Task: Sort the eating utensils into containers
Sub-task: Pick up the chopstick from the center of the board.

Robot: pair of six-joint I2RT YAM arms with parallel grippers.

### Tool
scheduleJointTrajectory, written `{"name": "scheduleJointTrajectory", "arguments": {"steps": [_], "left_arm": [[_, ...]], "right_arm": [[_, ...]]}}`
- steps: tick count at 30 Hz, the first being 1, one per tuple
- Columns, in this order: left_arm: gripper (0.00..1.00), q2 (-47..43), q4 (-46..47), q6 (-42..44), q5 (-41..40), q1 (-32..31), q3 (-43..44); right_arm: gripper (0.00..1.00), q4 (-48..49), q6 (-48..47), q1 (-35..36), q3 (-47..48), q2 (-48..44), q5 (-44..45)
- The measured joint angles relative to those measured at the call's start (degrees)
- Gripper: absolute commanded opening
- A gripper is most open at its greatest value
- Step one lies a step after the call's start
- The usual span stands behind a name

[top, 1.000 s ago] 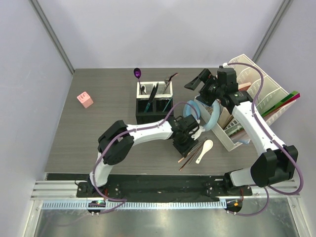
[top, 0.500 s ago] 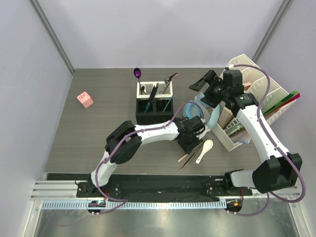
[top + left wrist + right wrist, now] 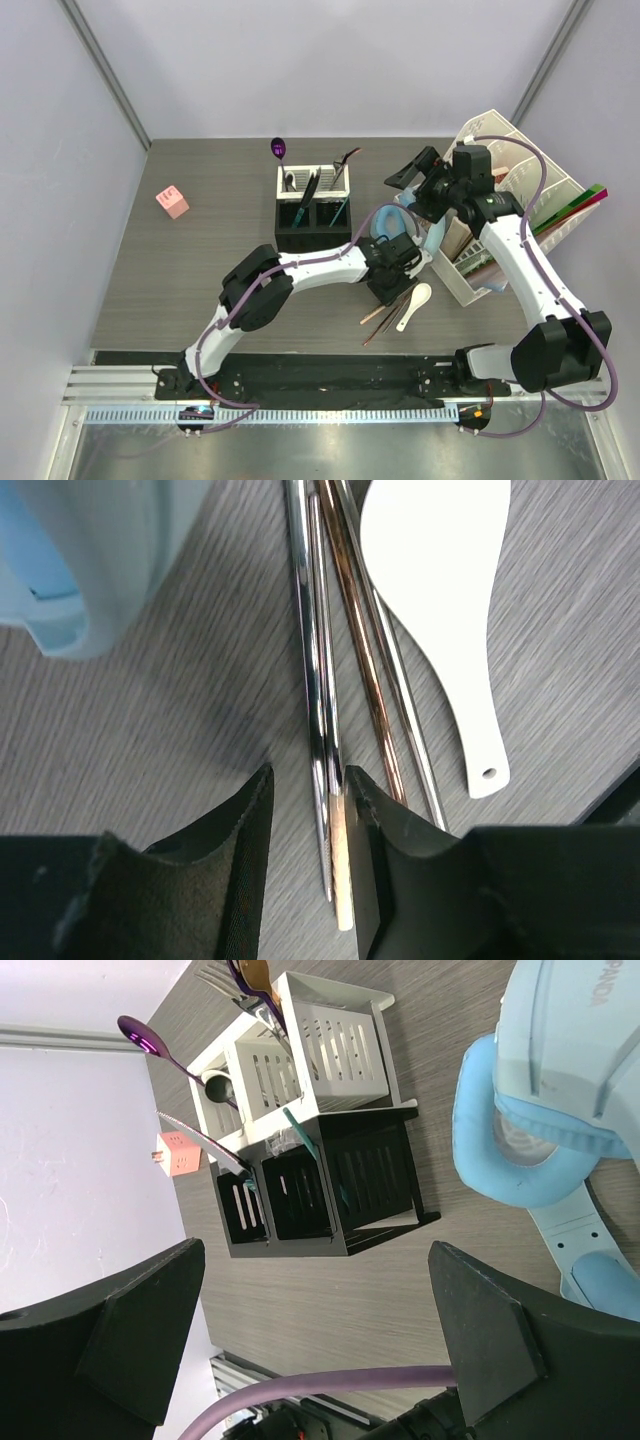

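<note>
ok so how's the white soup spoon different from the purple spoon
The white soup spoon lies flat on the table beside the chopsticks; the purple spoon stands bowl-up in the caddy. The white soup spoon has a broad, short handle; the purple spoon is shiny, with a thin, long one. The white soup spoon is unsorted; the purple spoon is already in a compartment. Both are spoons.

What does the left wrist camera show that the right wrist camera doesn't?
Left wrist only: the thin sticks lying beside the white spoon, with the left tool open over their near ends. Right wrist only: the black-and-white caddy holding cutlery, the purple spoon and the pink block. Both: the blue headphones and the grey table.
</note>
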Motion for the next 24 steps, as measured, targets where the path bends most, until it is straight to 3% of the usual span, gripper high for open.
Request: {"name": "scheduleJointTrajectory", "arguments": {"steps": [8,12,24], "left_arm": [[0.16,0.4,2.5,-0.2,-2.0,-0.1,-0.8],[0.00,-0.9,5.1,-0.6,-2.0,-0.1,-3.8],[0.00,-5.3,12.8,-3.2,-0.4,1.4,-12.3]], "right_arm": [[1.00,0.0,0.0,-1.1,0.0,0.4,-0.3],[1.00,0.0,0.1,-1.2,0.0,2.0,-0.9],[1.00,0.6,0.8,-1.2,0.3,3.5,-2.3]]}}
